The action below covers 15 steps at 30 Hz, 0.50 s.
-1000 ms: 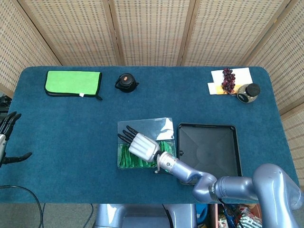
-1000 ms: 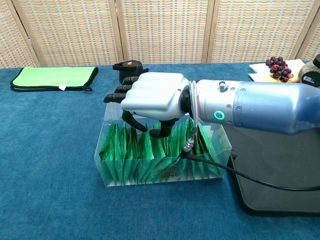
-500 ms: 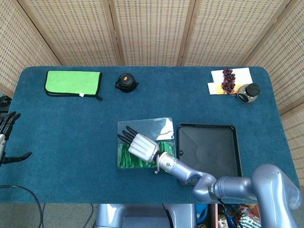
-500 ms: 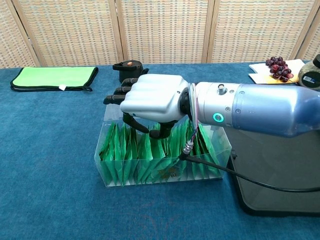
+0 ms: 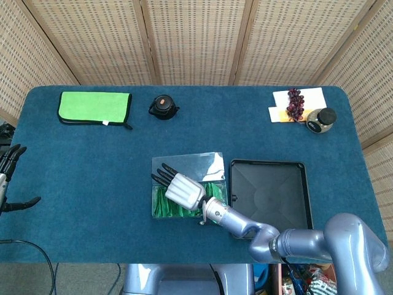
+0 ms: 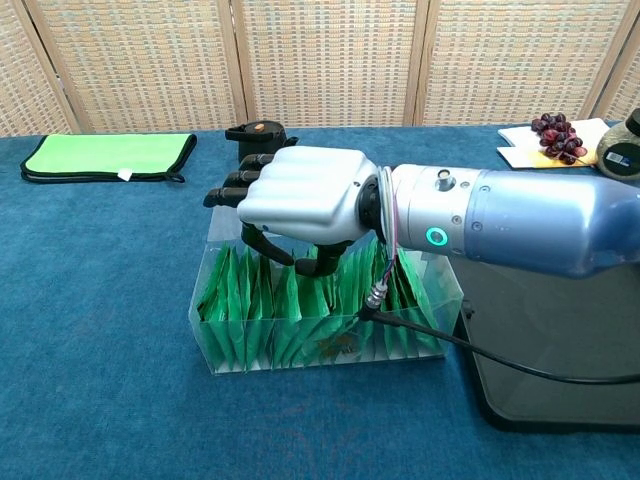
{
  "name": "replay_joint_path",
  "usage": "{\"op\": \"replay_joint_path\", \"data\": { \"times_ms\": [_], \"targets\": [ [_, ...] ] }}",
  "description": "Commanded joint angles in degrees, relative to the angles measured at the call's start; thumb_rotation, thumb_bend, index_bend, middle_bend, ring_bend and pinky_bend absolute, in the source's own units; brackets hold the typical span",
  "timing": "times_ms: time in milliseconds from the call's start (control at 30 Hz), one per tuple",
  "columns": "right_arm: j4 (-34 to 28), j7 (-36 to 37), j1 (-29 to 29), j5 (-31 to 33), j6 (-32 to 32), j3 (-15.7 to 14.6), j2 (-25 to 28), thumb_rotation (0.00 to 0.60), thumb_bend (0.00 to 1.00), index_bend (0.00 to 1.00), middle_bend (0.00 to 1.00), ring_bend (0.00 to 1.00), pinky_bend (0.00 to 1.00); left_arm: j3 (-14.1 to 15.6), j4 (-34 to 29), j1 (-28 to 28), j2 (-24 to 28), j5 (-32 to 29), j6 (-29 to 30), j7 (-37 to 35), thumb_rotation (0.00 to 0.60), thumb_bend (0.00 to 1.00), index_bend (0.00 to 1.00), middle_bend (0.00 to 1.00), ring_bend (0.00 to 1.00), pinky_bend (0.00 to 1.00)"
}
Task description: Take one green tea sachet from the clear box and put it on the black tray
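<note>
A: Right hand first. State?

B: Palm down over the box, dark fingers reaching forward, thumb curled under among the sachet tops. Can't tell if anything is pinched; no sachet is lifted clear. I'd call it closing on a sachet's top edge, not lifting yet.

A: Left hand?

B: Far left edge in the head view, fingers spread, holding nothing. Idle.

A: Where are the sachets?

B: All in the box, standing on edge in a tight row, green, tops around the rim or just above. Box sits on the counter just beside the tray, which looks bare.

A: Handling?

B: Judging by looks: very light, thin, flat packets, probably slick wrapper, flexible rather than stiff. Not fragile, but they'll bend or crumple under a hard squeeze. Packed close, so neighbours may ride up with the one pulled.

A: And the box?

B: Thin clear plastic, likely light too. Could shift or tip if a sachet drags on it.

A: Where to grip?

B: Top edge of a single sachet, thumb on one face and a finger on the other, then straight up. Pick one near the thumb, where the tops stand a bit proud.

A: Risk?

B: Grabbing two, or slipping off the slick edge.
</note>
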Motion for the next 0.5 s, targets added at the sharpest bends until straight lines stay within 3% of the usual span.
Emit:
{"op": "replay_joint_path", "data": {
  "times_ms": [33, 500],
  "targets": [
    [-0.64, 0.39, -0.25, -0.62, 0.57, 0.1, 0.5, 0.6, 0.57, 0.67, 0.11, 0.0, 0.01, 0.03, -0.02, 0.01, -0.01, 0.05, 0.01, 0.04, 0.6, 0.09, 0.0, 0.0, 0.0, 0.0],
    [-5.7, 0.57, -1.79, -2.36, 2.99, 0.64, 5.0, 0.6, 0.57, 0.67, 0.12, 0.0, 0.01, 0.14, -0.19, -0.08, -0.1, 0.27, -0.08, 0.46, 0.6, 0.09, 0.0, 0.0, 0.0, 0.0]
  ]
}}
